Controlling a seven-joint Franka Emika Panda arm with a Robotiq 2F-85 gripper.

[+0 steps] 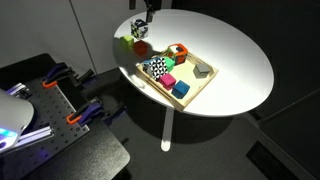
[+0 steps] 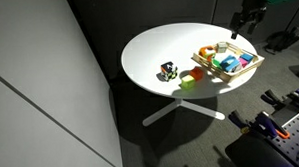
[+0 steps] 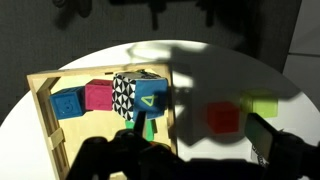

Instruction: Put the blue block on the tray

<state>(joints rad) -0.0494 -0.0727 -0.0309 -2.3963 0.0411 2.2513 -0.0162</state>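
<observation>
The light wooden tray [image 1: 205,84] lies on the round white table and shows in both exterior views, also [image 2: 205,65], and at the left of the wrist view [image 3: 42,100]. A solid blue block [image 1: 181,90] lies inside the tray at a corner, next to a pink block; the wrist view shows it too [image 3: 68,103]. My gripper [image 1: 147,10] hangs high above the tray's edge. It also shows in an exterior view [image 2: 249,15]. In the wrist view its fingers [image 3: 200,140] are spread wide and empty.
The tray also holds a pink block [image 3: 97,95], a black-and-white checkered block with a mark on its blue face, and orange and grey pieces. On the table beside the tray lie a red block [image 3: 222,117] and a green block [image 3: 262,104]. A white table [image 1: 235,40].
</observation>
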